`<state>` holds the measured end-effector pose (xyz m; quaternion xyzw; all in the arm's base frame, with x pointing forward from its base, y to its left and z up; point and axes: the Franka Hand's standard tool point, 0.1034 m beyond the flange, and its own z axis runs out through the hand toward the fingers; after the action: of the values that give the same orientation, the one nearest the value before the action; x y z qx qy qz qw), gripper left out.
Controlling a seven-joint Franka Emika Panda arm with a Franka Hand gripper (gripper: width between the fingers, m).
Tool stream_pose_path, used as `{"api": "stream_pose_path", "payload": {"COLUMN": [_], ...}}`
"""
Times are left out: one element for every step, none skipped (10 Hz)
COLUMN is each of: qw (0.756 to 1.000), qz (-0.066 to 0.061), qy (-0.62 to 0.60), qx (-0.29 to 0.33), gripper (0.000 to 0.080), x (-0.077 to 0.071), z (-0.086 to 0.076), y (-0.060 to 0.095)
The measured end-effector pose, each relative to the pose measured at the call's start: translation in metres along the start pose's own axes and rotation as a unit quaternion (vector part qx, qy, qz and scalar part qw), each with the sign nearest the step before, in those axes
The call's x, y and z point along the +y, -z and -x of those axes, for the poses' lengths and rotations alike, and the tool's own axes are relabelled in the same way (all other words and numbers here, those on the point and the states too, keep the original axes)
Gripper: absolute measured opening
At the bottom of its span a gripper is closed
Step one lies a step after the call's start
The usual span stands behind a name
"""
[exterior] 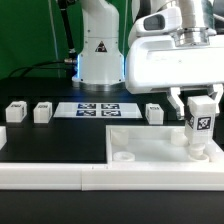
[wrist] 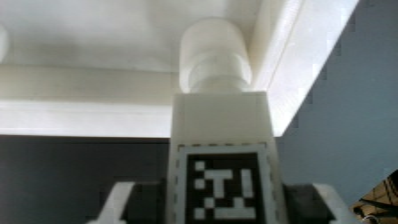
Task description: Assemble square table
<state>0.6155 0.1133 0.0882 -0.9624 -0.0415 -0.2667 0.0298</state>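
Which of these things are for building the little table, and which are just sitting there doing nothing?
For the job:
- square tabletop
- held leg, clamped in the gripper
- three loose legs

Just lying about:
- marker board
- white border wall

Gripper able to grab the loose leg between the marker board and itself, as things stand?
Probably not yet: the gripper is shut on another leg at the table top corner. Nothing covers the loose leg, though.
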Motion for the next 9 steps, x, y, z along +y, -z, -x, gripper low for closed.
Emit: {"api": "stream_pose_path", "payload": {"qw": [1.000,1.000,1.000,1.000,1.000,1.000,1.000,1.000,1.000], "qz": [0.000,0.000,-0.001,-0.001,0.001,0.001,0.002,0.001,0.002], "qy": [0.001,0.001,0.001,0.000,-0.004,-0.001,0.003,0.003,0.002], "qx": [0.003,0.008,0.012,0.010,0.011,0.009,0.006,0.005,0.011], "gripper": [0.0291,0.0291,0.0291,0.0291,0.0291,0.0291,0.0291,0.0291,0.0291], "x": [-0.001,-0.001,-0.002,-0.003,-0.002,-0.001,-0.001,-0.001,-0.002], "z": [0.000,-0.002,-0.003,0.000,0.000,0.003,0.006,0.008,0.009], "y": [-0.002,-0.003,-0.005,-0.009,-0.011,-0.013,-0.016,-0.017,-0.018]}}
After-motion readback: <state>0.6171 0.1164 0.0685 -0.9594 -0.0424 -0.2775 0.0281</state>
